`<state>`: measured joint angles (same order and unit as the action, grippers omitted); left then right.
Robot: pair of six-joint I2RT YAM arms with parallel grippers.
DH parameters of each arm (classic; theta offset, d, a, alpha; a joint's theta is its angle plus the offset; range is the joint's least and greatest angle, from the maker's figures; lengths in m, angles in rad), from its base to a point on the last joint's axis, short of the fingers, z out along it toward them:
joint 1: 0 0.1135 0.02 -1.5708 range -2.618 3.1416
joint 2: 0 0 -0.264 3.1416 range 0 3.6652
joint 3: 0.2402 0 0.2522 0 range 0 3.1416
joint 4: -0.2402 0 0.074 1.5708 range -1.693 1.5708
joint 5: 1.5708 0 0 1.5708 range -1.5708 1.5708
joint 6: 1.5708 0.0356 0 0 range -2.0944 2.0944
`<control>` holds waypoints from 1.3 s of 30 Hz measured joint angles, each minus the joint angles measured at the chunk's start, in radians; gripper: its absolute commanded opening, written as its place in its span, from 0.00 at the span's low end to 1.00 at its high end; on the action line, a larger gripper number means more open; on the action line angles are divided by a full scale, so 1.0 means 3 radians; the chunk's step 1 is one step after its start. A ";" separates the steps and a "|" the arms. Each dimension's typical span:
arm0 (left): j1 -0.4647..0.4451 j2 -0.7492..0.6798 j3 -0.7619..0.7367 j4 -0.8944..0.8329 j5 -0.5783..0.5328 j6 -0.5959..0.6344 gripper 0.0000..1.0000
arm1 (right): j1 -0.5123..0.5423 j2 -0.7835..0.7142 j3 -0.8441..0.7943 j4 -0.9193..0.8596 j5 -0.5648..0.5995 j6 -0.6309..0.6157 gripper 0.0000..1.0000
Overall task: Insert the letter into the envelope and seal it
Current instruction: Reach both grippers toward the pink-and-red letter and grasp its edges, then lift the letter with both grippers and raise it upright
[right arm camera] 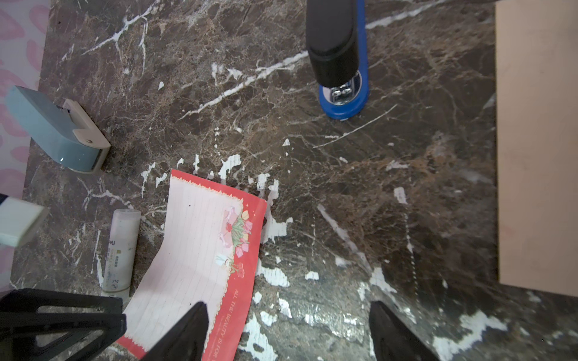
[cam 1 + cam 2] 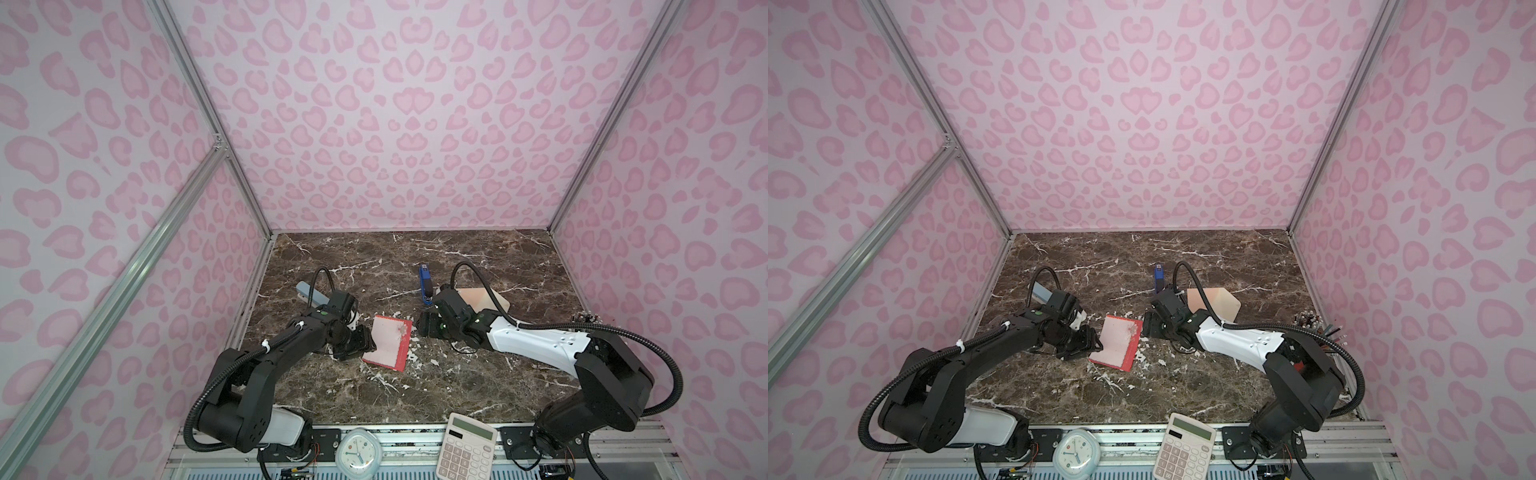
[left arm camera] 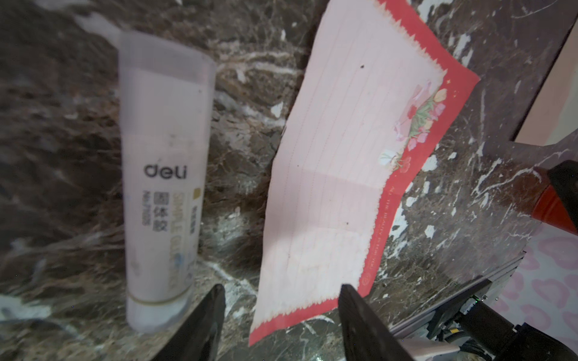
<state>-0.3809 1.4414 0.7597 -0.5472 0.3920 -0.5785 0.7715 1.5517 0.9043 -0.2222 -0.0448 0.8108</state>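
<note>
The letter is a pale-pink lined sheet with red edging, lying mid-table with its left side curled up. My left gripper is at that curled side. In the left wrist view the left gripper is open, with the short end of the letter between its spread fingers. My right gripper stands open over the marble at the sheet's red right edge, one finger above the paper. The peach envelope lies behind the right wrist, partly hidden.
A white glue stick lies by the letter's left side. A blue stapler and a grey-blue stapler sit further back. A calculator and a clock rest on the front rail.
</note>
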 measured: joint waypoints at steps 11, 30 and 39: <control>-0.0001 0.0182 0.0081 0.0081 0.0270 0.0097 0.49 | -0.0004 -0.0032 -0.0008 0.0022 0.0052 0.0027 0.81; 0.0001 0.0126 0.0000 0.0112 0.0365 0.0100 0.13 | -0.0004 -0.0103 0.0033 -0.0022 0.0060 0.0006 0.79; 0.0000 -0.0051 0.0081 0.0039 0.0364 0.0103 0.04 | -0.0017 -0.0296 0.0033 -0.0025 0.0058 -0.0014 0.81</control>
<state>-0.3809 1.4261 0.7841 -0.5354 0.5011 -0.5476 0.7666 1.4628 0.9142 -0.2298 -0.0273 0.8066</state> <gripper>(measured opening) 0.050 0.798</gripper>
